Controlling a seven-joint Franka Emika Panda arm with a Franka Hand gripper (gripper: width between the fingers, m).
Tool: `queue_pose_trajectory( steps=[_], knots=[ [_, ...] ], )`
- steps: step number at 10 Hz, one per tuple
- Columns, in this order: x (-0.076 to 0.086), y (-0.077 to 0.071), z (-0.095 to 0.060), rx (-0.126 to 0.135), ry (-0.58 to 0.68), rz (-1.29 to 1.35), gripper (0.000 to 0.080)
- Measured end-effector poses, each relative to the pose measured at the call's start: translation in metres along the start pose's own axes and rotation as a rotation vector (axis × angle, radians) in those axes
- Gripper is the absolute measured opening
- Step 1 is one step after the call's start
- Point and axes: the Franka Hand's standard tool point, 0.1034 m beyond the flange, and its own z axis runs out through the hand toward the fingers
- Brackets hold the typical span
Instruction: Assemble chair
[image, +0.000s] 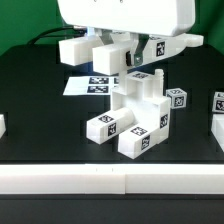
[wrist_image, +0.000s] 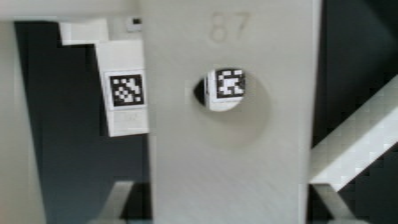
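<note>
The chair (image: 135, 120) stands half-built in the middle of the black table in the exterior view: stacked glossy white blocks with square tags. My gripper (image: 126, 60) holds a separate white piece above it. In the wrist view that piece is a broad white bar (wrist_image: 231, 140) with a round hole (wrist_image: 226, 86). It fills the gap between my fingers (wrist_image: 121, 200), and the gripper (wrist_image: 228, 205) is shut on it. The arm hides the top of the bar in the exterior view.
The marker board (image: 88, 85) lies flat behind the chair on the exterior view's left. A white block (image: 75, 50) sits farther back, another tagged block (image: 218, 103) at the right edge. A white rail (image: 110, 180) runs along the front. In the wrist view a tagged white strip (wrist_image: 121, 95) lies beside the bar.
</note>
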Motion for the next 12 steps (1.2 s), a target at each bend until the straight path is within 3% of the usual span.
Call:
queue_pose_trajectory(
  steps=[3,5,12],
  knots=[
    [-0.014,-0.014,0.004,0.001,0.001,0.003,0.0288],
    [-0.011,-0.009,0.01,-0.009,-0.002,0.006,0.0288],
    [-0.025,-0.017,0.016,-0.018,-0.008,-0.014,0.0288]
  ],
)
